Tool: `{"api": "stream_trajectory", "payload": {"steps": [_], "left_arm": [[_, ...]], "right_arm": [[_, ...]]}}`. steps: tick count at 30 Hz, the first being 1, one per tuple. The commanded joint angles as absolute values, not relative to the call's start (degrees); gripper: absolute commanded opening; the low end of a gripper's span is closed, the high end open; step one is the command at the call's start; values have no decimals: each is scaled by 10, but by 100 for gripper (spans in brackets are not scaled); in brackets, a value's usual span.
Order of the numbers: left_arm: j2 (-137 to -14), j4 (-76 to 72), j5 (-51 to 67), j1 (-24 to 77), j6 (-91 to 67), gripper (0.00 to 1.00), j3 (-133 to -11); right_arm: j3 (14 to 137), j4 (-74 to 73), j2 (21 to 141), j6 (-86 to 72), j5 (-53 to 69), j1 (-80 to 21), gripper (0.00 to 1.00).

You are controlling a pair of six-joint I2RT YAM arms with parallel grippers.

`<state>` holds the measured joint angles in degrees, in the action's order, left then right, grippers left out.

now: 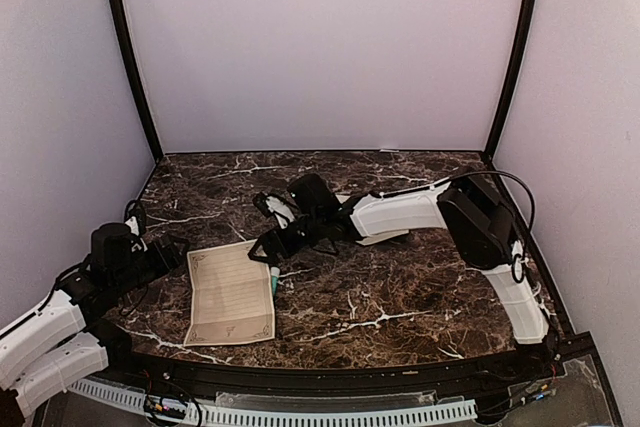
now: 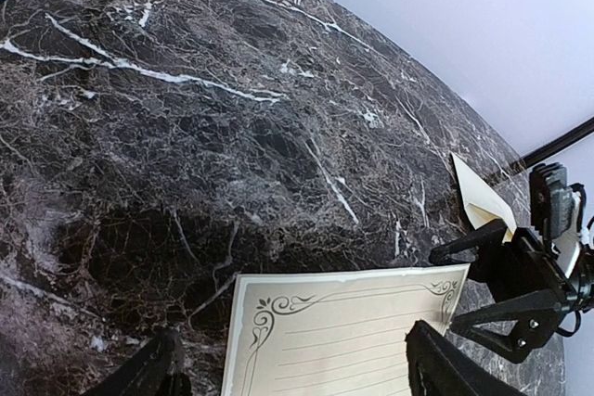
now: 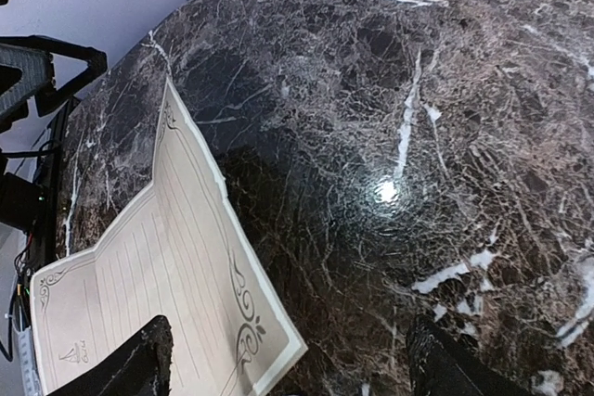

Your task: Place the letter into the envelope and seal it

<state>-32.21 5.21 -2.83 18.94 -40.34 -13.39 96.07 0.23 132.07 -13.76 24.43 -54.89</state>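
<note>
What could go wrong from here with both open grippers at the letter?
The letter bows up along its creases, so the right gripper could crumple or shove it rather than pinch its edge. The envelope lies close by that gripper, which might sweep it away.

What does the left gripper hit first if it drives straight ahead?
Probably the letter: its bordered edge lies between the fingers of the open left gripper, just ahead. Depth is unclear; bare table could come first.

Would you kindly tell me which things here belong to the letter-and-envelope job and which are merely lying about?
Job: letter, envelope, left tool and right tool, both open.
Not the job: marble table, white slotted strip along its near edge.
</note>
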Motion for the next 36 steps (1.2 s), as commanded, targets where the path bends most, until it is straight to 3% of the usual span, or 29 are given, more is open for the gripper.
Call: {"api": "stream_trajectory", "payload": {"steps": [1,6,12,14,24,36], "left_arm": [[-318,37,-15,192,-396,82,-127],[-315,38,-12,192,-395,81,-127],[-306,40,-6,192,-394,81,-127],[-303,37,-3,192,-394,81,-125],[-246,18,64,192,-390,79,-120],[-111,-51,181,192,-391,83,-91]], "right_arm": [[1011,-15,1354,-141,272,-565,80],[1032,-2,1381,-150,306,-572,62],[1038,26,1394,-163,331,-572,20],[1036,32,1388,-166,332,-572,11],[982,82,1297,-209,328,-573,0],[844,129,1105,-259,94,-572,0]]}}
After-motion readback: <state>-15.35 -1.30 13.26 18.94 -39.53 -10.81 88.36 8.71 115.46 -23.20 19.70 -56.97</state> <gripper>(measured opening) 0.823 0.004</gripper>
